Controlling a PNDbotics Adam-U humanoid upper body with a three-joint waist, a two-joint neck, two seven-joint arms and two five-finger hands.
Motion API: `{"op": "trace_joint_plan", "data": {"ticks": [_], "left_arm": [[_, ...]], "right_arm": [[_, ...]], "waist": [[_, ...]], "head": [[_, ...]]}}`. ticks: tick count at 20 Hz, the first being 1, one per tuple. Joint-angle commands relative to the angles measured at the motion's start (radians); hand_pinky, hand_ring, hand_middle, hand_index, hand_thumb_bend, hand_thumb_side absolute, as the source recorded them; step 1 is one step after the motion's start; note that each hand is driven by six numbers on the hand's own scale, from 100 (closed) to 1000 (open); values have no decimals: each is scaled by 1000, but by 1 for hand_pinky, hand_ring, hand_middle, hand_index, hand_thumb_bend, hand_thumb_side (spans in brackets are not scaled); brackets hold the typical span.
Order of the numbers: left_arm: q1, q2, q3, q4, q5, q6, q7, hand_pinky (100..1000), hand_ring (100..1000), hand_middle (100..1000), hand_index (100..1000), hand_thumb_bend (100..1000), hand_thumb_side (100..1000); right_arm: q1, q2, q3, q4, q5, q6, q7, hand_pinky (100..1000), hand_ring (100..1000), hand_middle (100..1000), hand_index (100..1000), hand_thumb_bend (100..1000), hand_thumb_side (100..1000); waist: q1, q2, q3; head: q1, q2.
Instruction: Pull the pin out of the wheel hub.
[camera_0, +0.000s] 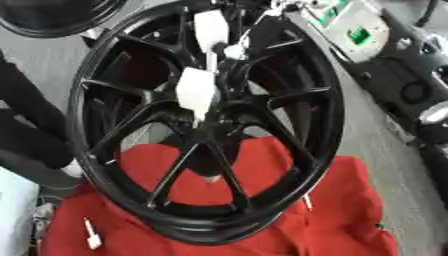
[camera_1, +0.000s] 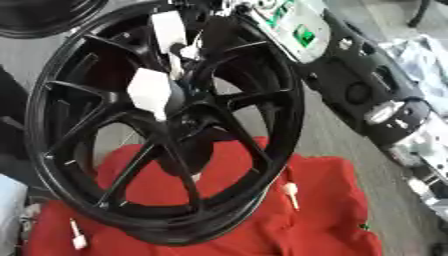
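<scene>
Red cloth (camera_0: 350, 200) under flat-lying black wheel (camera_0: 206, 125).
Right arm (camera_1: 350, 75) reaches in; white pin (camera_0: 195, 92) at hub; finger state cannot be told.

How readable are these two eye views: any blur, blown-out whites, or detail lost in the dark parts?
Left eye view: soft throughout; the white pieces at the wheel hub are blown out, no surface detail. Right eye view: equally soft; the black wheel keeps faint rim highlights, spokes merge into dark; the red cloth reads clearly.

Second wheel (camera_0: 52, 17) cut off at top-left edge; hub centre (camera_0: 206, 117) hidden behind white tag (camera_0: 195, 92).
</scene>
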Motion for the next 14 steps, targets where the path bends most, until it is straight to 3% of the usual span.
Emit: {"op": "trace_joint_plan", "data": {"ticks": [1, 7, 11, 14], "left_arm": [[-3, 21, 11, -8, -5, -1, -1, 765, 792, 726, 790, 100, 807], [0, 25, 14, -8, -7, -2, 0, 766, 792, 727, 790, 100, 806], [3, 28, 18, -10, -9, -4, 2, 766, 792, 727, 790, 100, 805], [9, 30, 24, -11, -10, -6, 6, 766, 792, 727, 790, 100, 805]], "right_arm": [[-25, -29, -24, -27, -35, 34, -25, 794, 703, 359, 496, 100, 159], [-37, -78, -72, -99, -134, 102, -35, 784, 692, 349, 487, 100, 138], [0, -178, -176, -253, -302, 184, -104, 785, 694, 348, 487, 100, 117], [90, -296, -278, -404, -440, 229, -211, 785, 695, 350, 490, 100, 100]], "waist": [[1, -18, 0], [-4, -23, -7], [-8, -26, -21], [-11, -27, -36]], "head": [[-3, -2], [2, -2], [12, -2], [27, -2]]}}
